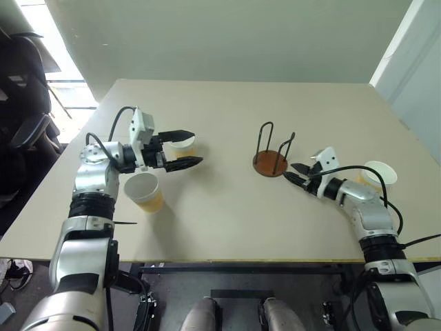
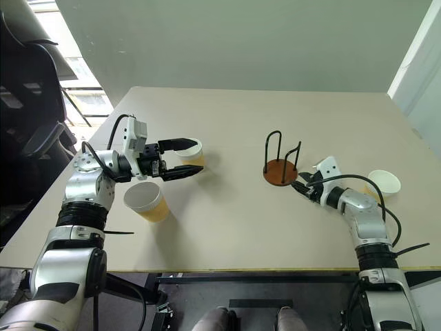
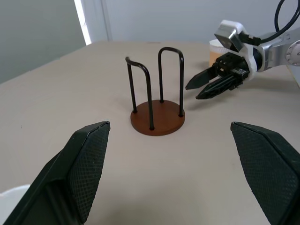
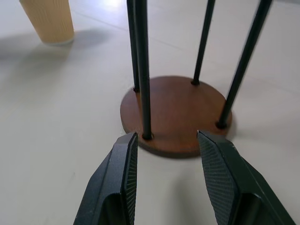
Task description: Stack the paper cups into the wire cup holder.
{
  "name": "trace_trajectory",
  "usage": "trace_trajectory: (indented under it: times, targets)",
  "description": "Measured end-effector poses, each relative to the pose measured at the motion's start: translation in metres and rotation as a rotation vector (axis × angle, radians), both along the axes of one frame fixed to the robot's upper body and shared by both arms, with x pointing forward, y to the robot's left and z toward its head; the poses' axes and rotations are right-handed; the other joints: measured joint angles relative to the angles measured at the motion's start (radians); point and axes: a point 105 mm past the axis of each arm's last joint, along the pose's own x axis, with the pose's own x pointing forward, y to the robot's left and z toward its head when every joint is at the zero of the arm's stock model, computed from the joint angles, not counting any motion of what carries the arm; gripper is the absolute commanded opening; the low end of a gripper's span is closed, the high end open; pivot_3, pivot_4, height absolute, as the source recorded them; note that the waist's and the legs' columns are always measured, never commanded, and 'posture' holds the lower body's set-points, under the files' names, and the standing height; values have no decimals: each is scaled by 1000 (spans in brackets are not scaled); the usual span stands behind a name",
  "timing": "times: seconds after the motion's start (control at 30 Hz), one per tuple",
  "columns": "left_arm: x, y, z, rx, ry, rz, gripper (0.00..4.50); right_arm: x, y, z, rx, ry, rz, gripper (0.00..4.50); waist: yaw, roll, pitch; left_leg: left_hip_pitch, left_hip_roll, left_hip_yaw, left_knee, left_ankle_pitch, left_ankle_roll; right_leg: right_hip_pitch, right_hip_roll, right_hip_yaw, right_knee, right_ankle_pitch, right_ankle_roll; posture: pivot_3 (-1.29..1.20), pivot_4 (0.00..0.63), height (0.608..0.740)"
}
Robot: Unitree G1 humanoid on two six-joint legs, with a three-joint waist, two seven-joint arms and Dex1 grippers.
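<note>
Fingers spread on both arms, nothing pinched, no cup stacked yet.

Right gripper [image 1: 295,173] sits just beside the wire cup holder [image 1: 271,164] mid-bench; a nudge could slide or tip the empty holder. Left gripper [image 1: 185,148] hovers by one paper cup [image 2: 189,151]; another [image 1: 144,192] stands near the left edge, a third [image 1: 380,173] near the right. Closing off-centre could crush or topple a cup. No writing or labels are readable.

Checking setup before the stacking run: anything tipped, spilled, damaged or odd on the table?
Nothing stands out. Three paper cups stand upright: one beside the open left gripper's fingers, one nearer the table edge, one far right. The wire cup holder is upright and empty.
</note>
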Motion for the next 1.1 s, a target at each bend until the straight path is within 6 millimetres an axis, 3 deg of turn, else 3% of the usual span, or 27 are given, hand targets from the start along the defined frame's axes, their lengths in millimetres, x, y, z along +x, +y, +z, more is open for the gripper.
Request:
trace_trajectory:
  times: [0.23,1.07,1.1]
  targets:
    - [0,0,-1,-1,5,-2,4416,5,15,0,-5,-20,25,1997,0,0,0,0,0,0,0,0,0,0,0,0,0,0,0,0,150,740]
    - [2,3,-5,10,20,13,4416,23,29,11,-2,-64,26,1997,0,0,0,-1,0,0,-1,0,0,-2,0,0,0,-1,-1,0,150,740]
    - [2,3,-5,11,20,13,4475,23,29,9,0,-59,25,1812,0,0,0,-1,0,0,-1,0,0,-2,0,0,0,-1,-1,0,150,740]
